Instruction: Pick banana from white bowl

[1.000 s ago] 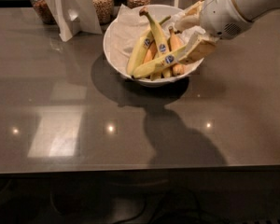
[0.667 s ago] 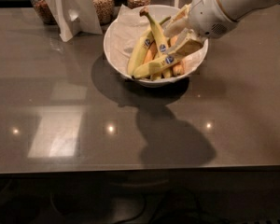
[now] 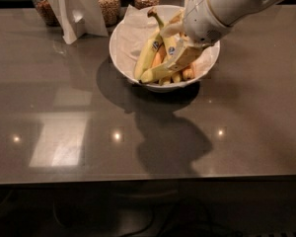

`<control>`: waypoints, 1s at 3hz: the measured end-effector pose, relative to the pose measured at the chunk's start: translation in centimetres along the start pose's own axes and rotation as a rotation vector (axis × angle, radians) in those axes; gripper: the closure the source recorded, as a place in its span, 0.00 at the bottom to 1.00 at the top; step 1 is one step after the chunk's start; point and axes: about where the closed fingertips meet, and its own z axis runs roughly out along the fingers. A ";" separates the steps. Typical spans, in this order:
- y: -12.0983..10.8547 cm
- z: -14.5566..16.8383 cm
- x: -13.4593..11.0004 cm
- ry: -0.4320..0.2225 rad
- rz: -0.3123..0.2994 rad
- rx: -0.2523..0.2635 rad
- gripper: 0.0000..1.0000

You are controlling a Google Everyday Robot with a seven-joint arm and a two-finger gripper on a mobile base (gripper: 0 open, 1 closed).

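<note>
Several bananas are heaped in the white bowl (image 3: 119, 48), which stands at the far side of the table (image 3: 64, 132), just in front of the glass jars (image 3: 108, 4). The target banana (image 3: 145, 58) is the long, nearly straight yellow-green one on the left of the heap. It leans against the paper lining (image 3: 130, 28), with its blue sticker facing up and its thin stem pointing to the far rim. The gripper (image 3: 181, 38) sits low over the right half of the bowl, among the shorter fruit, at the end of the white arm (image 3: 227, 4) that reaches in from the upper right. It is open and not holding anything yet, though whether it is wide or narrow cannot be told from this view. To do this step well, the gripper should probably be centred across the middle of the long banana and square to its length. The grasp should take that one fruit alone, not a neighbour or the paper. The lift should be straight up, so that the stem clears the rim and the bowl is not dragged.
</note>
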 end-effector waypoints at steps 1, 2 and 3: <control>0.1 1.4 0.2 0.002 -0.015 -0.021 0.43; 0.2 2.7 0.9 0.014 -0.025 -0.034 0.47; 0.3 3.7 1.7 0.036 -0.039 -0.045 0.46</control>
